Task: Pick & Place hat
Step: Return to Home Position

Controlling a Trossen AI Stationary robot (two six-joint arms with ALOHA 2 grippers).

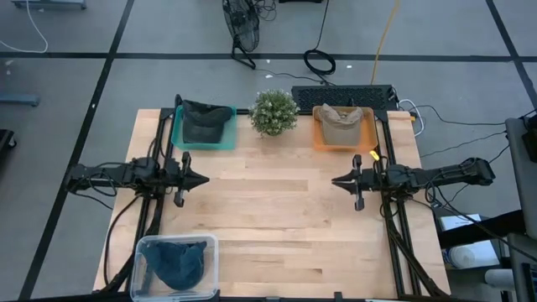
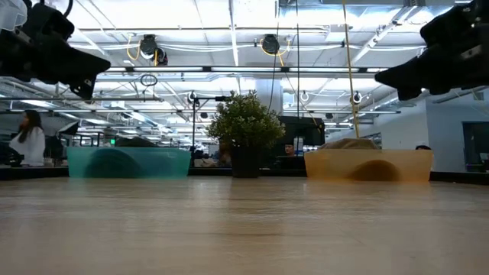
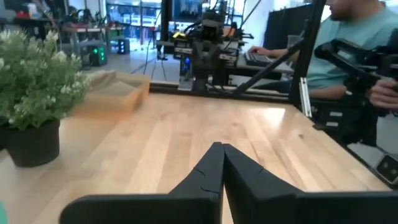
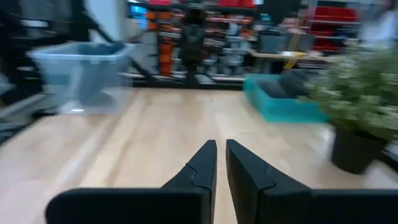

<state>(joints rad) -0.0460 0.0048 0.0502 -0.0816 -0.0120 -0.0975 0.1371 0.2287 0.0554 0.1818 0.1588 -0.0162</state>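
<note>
In the high view, the clear bin [image 1: 178, 238] sits at the lower left corner of the worktop [image 1: 277, 218], with the blue cap [image 1: 176, 264] inside it. Above it in the frame, the left pincer [image 1: 206, 179] hangs over the worktop's left edge, at mid height. It points toward the centre, its fingers are pressed together, and it holds nothing.

At the upper left of the worktop we find the green bin [image 1: 204, 146], with the black cap [image 1: 205, 122] lying inside it. Just to its right, at the top centre, stands the plant [image 1: 273, 111]. Next to the plant comes the orange bin [image 1: 344, 148], which contains the tan cap [image 1: 340, 122].

The right pincer [image 1: 334, 180] hangs at mid height over the right side and faces the left one. Its fingers are also pressed together, and it holds nothing. Both pincers are well apart from the bins.
</note>
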